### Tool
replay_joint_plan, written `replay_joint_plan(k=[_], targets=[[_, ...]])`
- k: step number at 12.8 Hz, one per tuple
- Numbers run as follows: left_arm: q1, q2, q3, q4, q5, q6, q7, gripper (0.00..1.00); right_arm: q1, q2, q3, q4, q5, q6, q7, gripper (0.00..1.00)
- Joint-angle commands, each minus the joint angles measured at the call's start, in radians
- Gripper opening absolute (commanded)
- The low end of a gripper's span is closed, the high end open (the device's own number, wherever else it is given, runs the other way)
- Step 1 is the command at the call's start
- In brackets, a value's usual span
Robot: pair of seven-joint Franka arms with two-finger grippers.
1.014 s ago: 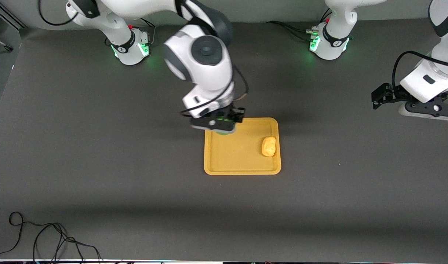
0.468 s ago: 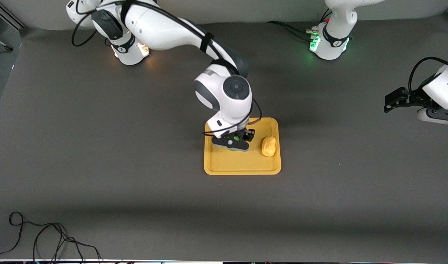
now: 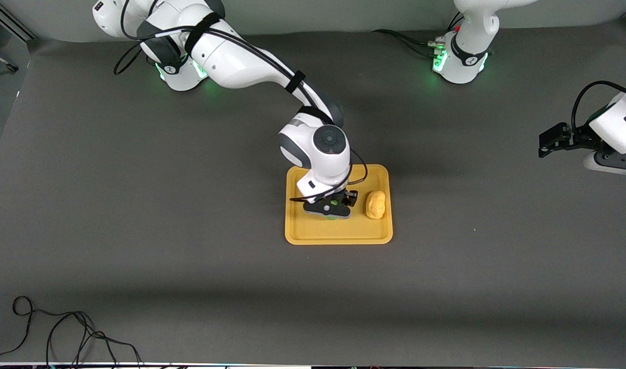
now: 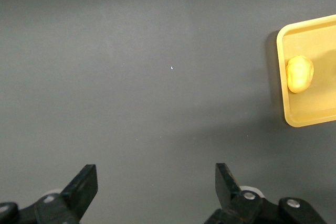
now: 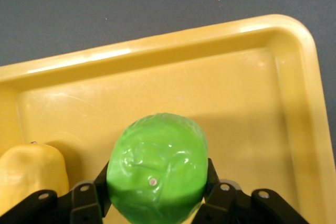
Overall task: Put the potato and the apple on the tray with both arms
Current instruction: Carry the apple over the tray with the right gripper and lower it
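The yellow-orange tray (image 3: 313, 230) lies mid-table. The potato (image 3: 375, 204) rests on it toward the left arm's end; it also shows in the left wrist view (image 4: 299, 74) and the right wrist view (image 5: 31, 174). My right gripper (image 3: 331, 211) is low over the tray's middle, shut on the green apple (image 5: 157, 169), of which only a sliver shows in the front view (image 3: 332, 217). The tray floor lies close under the apple (image 5: 236, 108). My left gripper (image 3: 548, 141) waits off at the left arm's end of the table, open and empty (image 4: 156, 184).
A loose black cable (image 3: 61, 333) lies near the front camera at the right arm's end. The tray's rim (image 4: 286, 98) shows in the left wrist view. The two arm bases (image 3: 182, 66) (image 3: 459, 61) stand along the table's top edge.
My right gripper has carried the apple from over the tray's corner to its middle and come down low. The left gripper drew back a little toward its end of the table, then stopped.
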Motion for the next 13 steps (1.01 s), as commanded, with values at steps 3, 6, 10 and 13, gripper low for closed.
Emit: replay_joint_plan(k=[3,6,10,13], targets=[[0.001,0.005,-0.007,0.014,0.035,-0.001,0.013,1.0,0.004,0.019,-0.003,-0.016,-0.036,0.045,0.021,0.37],[0.002,0.016,-0.007,0.017,0.029,0.005,0.013,1.0,0.003,0.01,-0.004,-0.008,-0.027,0.035,0.023,1.0],[-0.001,0.051,-0.007,0.037,0.025,0.01,0.012,1.0,-0.011,-0.163,-0.003,0.056,-0.024,-0.26,0.02,1.0],[-0.004,0.05,-0.009,0.039,0.024,0.009,0.01,1.0,-0.045,-0.306,-0.004,0.068,0.033,-0.414,0.015,1.0]])
